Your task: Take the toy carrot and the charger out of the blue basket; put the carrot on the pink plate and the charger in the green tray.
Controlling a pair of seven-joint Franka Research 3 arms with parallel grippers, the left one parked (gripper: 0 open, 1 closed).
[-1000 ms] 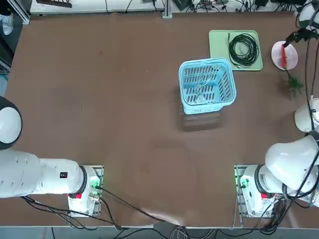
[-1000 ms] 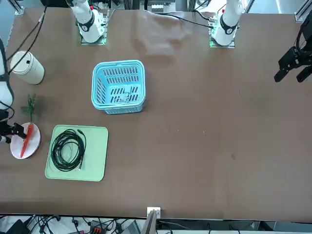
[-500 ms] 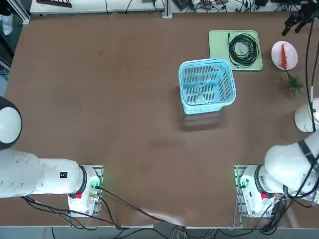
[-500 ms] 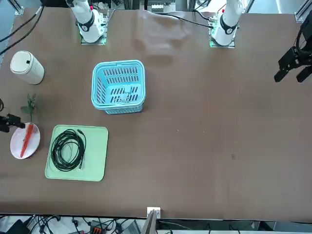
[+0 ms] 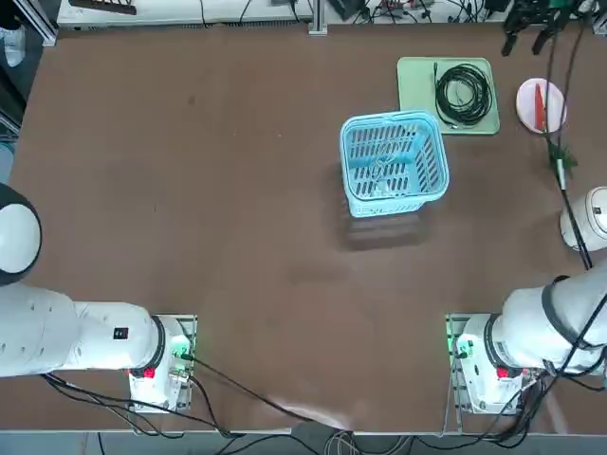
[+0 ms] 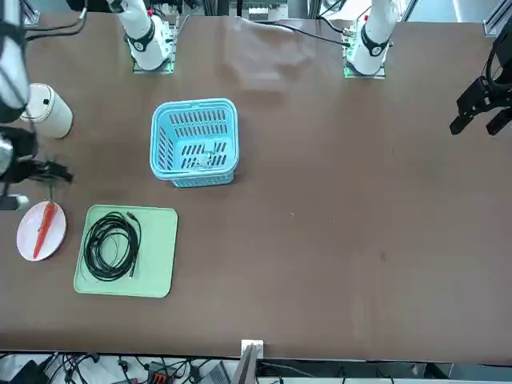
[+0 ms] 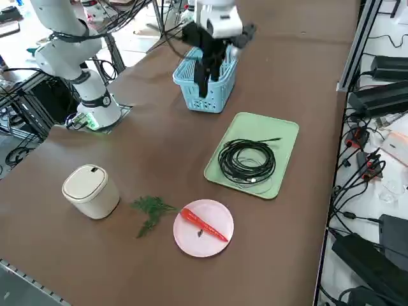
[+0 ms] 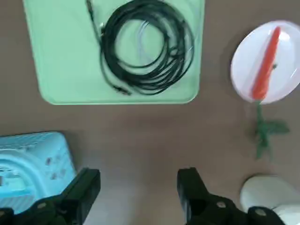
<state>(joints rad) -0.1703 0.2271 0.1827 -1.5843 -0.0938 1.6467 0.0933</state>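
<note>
carrot placed, gripper pulling away

brown tabletop: slim red-orange toy carrot (image 7: 205,225) now lies on the small round pink plate (image 7: 217,213). our right gripper (image 8: 136,185) has lifted off, jaws wide and empty. charger should still be in the slatted light-blue basket (image 5: 353,150), we judge; green tray (image 5: 413,87) next.

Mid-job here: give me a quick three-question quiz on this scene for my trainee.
1. True or false: the toy carrot lies on the pink plate.
2. What lies in the green tray? A) a coiled black cable B) a spoon C) nothing
3. Fill in: the right gripper hangs above the table with its jaws ____.
Key: 1 true; 2 A; 3 open.
</note>
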